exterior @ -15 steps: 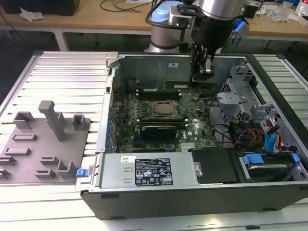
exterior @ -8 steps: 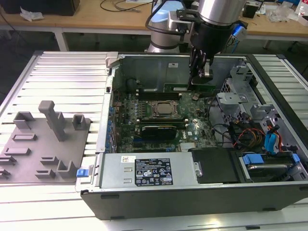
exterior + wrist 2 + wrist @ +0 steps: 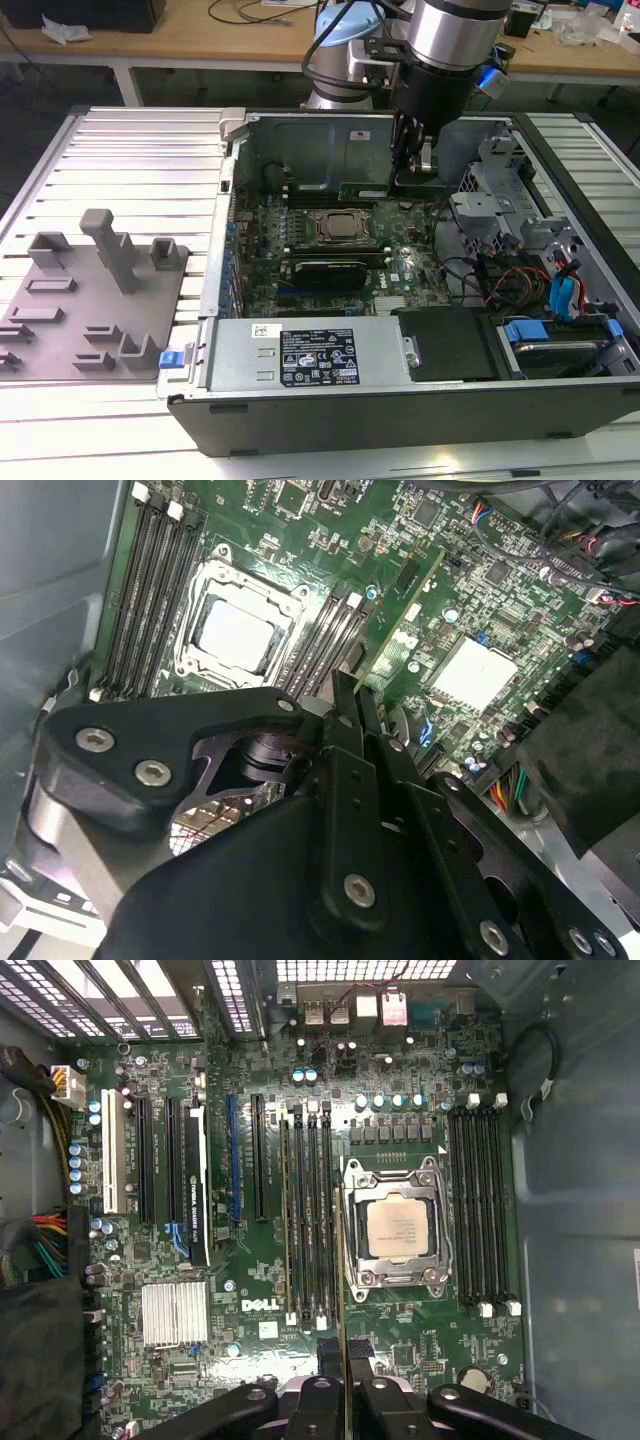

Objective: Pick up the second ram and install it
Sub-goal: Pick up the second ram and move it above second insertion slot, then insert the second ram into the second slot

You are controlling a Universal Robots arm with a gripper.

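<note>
At the exterior view's left, a grey moulded fixture tray (image 3: 95, 300) with upright pegs lies on the ribbed metal tabletop (image 3: 140, 140), near its left edge. Just beside it, toward the exterior view's right, the open computer case (image 3: 400, 400) rests on its side, the silver power supply (image 3: 310, 355) along its near wall and the green motherboard (image 3: 300, 215) exposed inside. The processor socket (image 3: 343, 228) sits at the middle of the board, with a black expansion card (image 3: 325, 270) standing in a slot on its near side.

Above the board, past the socket's right end, the hand (image 3: 415, 165) hangs from the arm (image 3: 450, 30) inside the case. Its fingers (image 3: 345, 715) are drawn narrow and pinch the second ram (image 3: 390, 190), a thin green stick held level and edge-down, well above the memory slots on the socket's near side. In the second wrist view the second ram (image 3: 400, 615) juts from the fingertips over the board, beside the black memory slots (image 3: 335, 630) with white end clips. In the first wrist view the stick (image 3: 343, 1290) appears edge-on as a thin line between the memory slots (image 3: 305, 1215) and the processor socket (image 3: 395, 1225), running up from the hand (image 3: 345, 1395).

At the case's end on the exterior view's right, the drive bays (image 3: 510, 215) and a bundle of coloured cables (image 3: 530, 285) stand well apart from the hand.
</note>
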